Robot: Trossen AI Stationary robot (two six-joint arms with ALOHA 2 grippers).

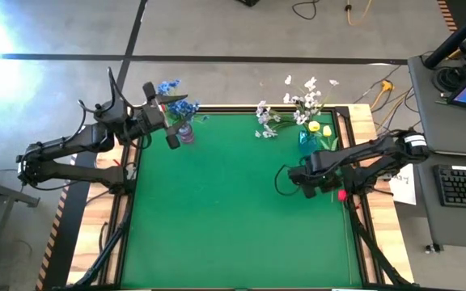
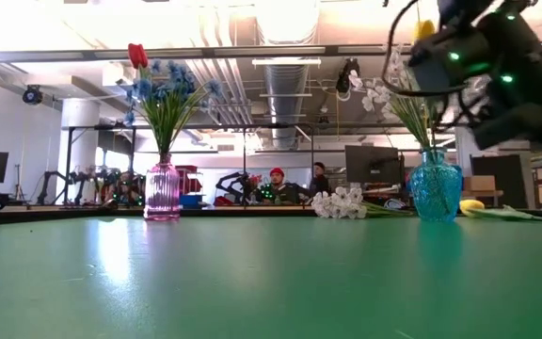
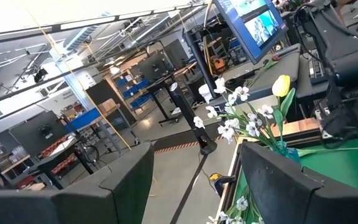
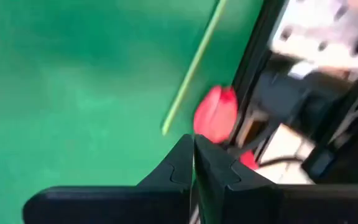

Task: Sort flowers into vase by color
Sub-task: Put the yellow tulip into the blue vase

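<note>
At the far left a pink vase (image 2: 162,193) holds blue flowers (image 2: 167,89) and one red tulip (image 2: 137,55). My left gripper (image 3: 196,149) hangs open and level beside those flowers (image 1: 176,101), nothing between its fingers. At the far right a blue vase (image 2: 435,188) holds white blossoms (image 2: 384,94) and a yellow tulip (image 2: 425,28). A white spray (image 2: 339,202) and a yellow tulip (image 2: 473,204) lie on the mat next to it. My right gripper (image 4: 194,138) is shut and tilted down at the table's right edge, just short of a red tulip head (image 4: 216,115). My right gripper has its shut fingertips right beside the red tulip's head (image 4: 211,127), coming from above and slanting down. The fingers hide whatever lies between them. I cannot tell whether they touch the tulip or its stem.
A loose green stem (image 4: 191,74) lies on the mat beyond the right fingers. The table's black frame (image 4: 253,68) runs close by. The green mat (image 1: 233,210) is bare in the middle and near side. People sit in the room behind (image 2: 276,179).
</note>
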